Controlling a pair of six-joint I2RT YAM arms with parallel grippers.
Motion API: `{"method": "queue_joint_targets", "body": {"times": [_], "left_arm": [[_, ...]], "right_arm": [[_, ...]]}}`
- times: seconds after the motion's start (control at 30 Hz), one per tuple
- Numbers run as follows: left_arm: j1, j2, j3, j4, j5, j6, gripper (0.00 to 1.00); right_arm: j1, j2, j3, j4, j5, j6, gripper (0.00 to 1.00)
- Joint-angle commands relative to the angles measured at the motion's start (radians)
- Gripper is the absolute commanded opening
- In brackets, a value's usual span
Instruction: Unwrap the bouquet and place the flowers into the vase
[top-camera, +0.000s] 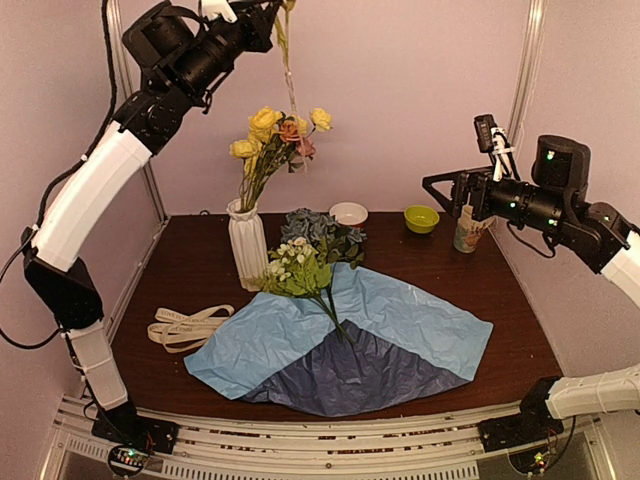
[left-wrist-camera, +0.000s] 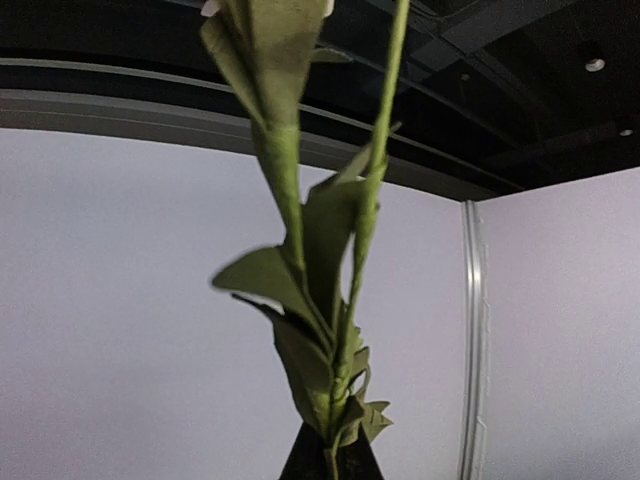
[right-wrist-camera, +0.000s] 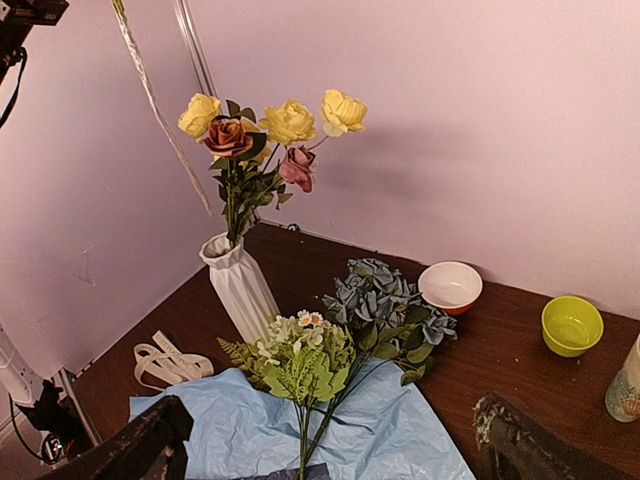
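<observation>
The white ribbed vase (top-camera: 247, 243) (right-wrist-camera: 240, 288) stands at the back left and holds yellow, orange and pink roses (top-camera: 280, 130) (right-wrist-camera: 270, 128). My left gripper (top-camera: 272, 12) (left-wrist-camera: 330, 465) is high above it, shut on one flower's leafy green stem (left-wrist-camera: 345, 300). That stem's pale lower part (top-camera: 290, 80) (right-wrist-camera: 150, 90) hangs down towards the vase. The blue paper (top-camera: 345, 340) (right-wrist-camera: 230, 430) lies spread flat, with green sprigs (top-camera: 300, 268) (right-wrist-camera: 305, 355) and dusty blue clusters (top-camera: 315, 228) (right-wrist-camera: 380, 298) on it. My right gripper (top-camera: 440, 192) (right-wrist-camera: 330, 450) hovers at the right, open and empty.
The cream ribbon (top-camera: 185, 325) (right-wrist-camera: 165, 362) lies loose left of the paper. A white bowl (top-camera: 348, 213) (right-wrist-camera: 450, 285), a green bowl (top-camera: 421, 218) (right-wrist-camera: 572, 325) and a patterned cup (top-camera: 467, 232) stand along the back right. Pink walls enclose the table.
</observation>
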Motion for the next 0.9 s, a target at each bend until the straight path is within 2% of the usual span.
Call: {"method": "queue_joint_targets", "body": {"times": [0.0,0.13,0.37,0.5,0.63,0.73,0.87], "left_arm": [[0.067,0.023,0.118,0.072,-0.087,0.113,0.00],[0.122,0.029,0.172,0.133,-0.125,0.193,0.00],[0.246,0.001,0.189,0.104,-0.131,0.218,0.00],[0.320,-0.015,0.189,0.095,-0.101,0.174,0.00],[0.345,-0.029,0.176,0.030,-0.082,0.155,0.00],[0.345,-0.089,0.059,0.008,-0.043,0.108,0.00],[0.344,-0.178,-0.147,0.055,0.034,0.041,0.00]], "right_arm": [[0.001,-0.015,-0.028,0.053,0.057,0.051,1.00],[0.001,-0.028,-0.050,0.058,0.073,0.063,1.00],[0.002,-0.008,-0.058,0.054,0.075,0.057,1.00],[0.002,0.049,-0.025,0.041,0.033,0.056,1.00],[0.001,0.119,0.035,0.024,0.006,0.076,1.00],[0.001,0.159,0.064,0.028,-0.013,0.107,1.00],[0.001,0.181,0.069,0.042,-0.025,0.159,1.00]]}}
